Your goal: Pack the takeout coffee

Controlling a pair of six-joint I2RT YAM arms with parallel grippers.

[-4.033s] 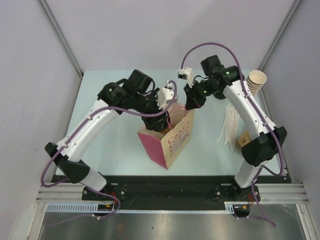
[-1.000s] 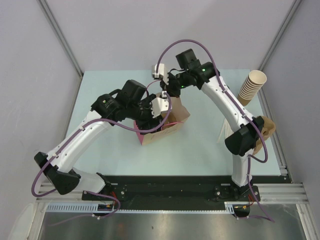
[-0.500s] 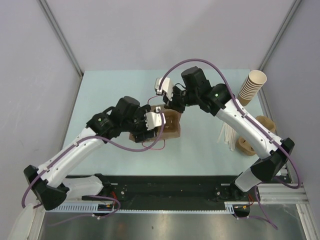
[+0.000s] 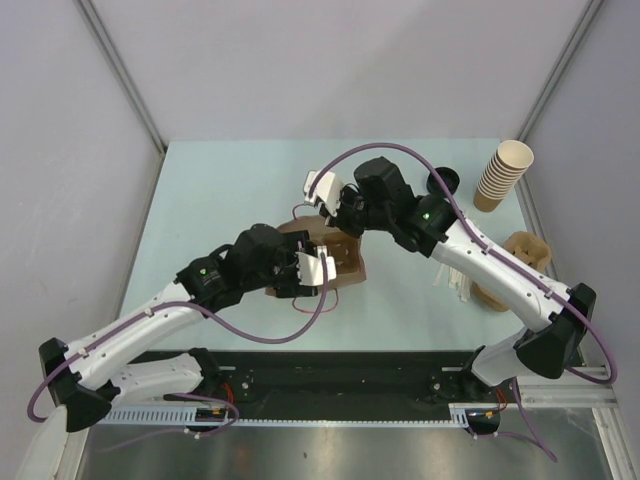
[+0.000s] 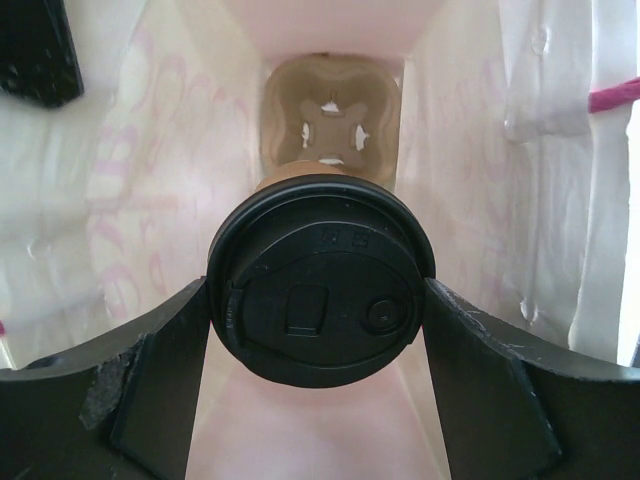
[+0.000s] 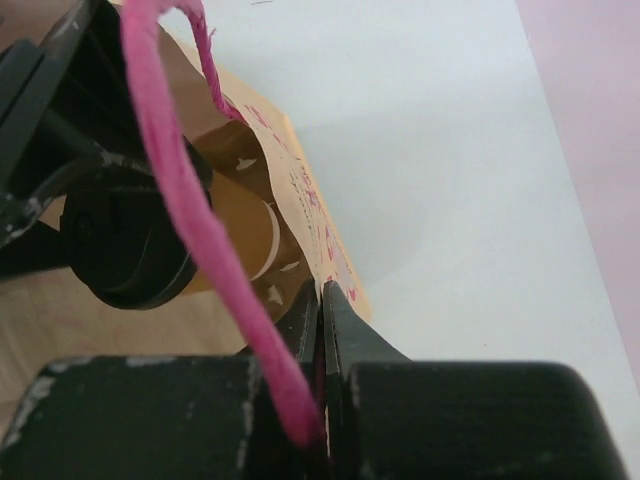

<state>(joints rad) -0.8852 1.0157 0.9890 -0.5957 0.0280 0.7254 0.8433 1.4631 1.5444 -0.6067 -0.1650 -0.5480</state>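
The takeout coffee point(image 5: 320, 285), a tan cup with a black lid, sits between my left gripper's fingers point(image 5: 160, 370) inside the pink-printed paper bag point(image 5: 150, 190). My left gripper point(image 5: 320, 300) is shut on the cup at its lid. A brown pulp carrier point(image 5: 330, 120) lies at the bag's bottom. In the top view the left gripper point(image 4: 312, 265) reaches into the bag point(image 4: 345, 255) and hides the cup. My right gripper point(image 6: 321, 300) is shut on the bag's rim point(image 6: 310, 200), beside the pink handle point(image 6: 190, 210); the lid point(image 6: 125, 250) shows inside. The right gripper also shows in the top view point(image 4: 335, 208).
A stack of lidless tan cups point(image 4: 503, 172) stands at the back right, with a loose black lid point(image 4: 443, 183) beside it. Pulp carriers point(image 4: 525, 250) and white stirrers point(image 4: 455, 272) lie at the right edge.
My left arm has shifted toward the near edge. My left gripper has gone deeper into the bag with the cup. The right gripper still pinches the rim.
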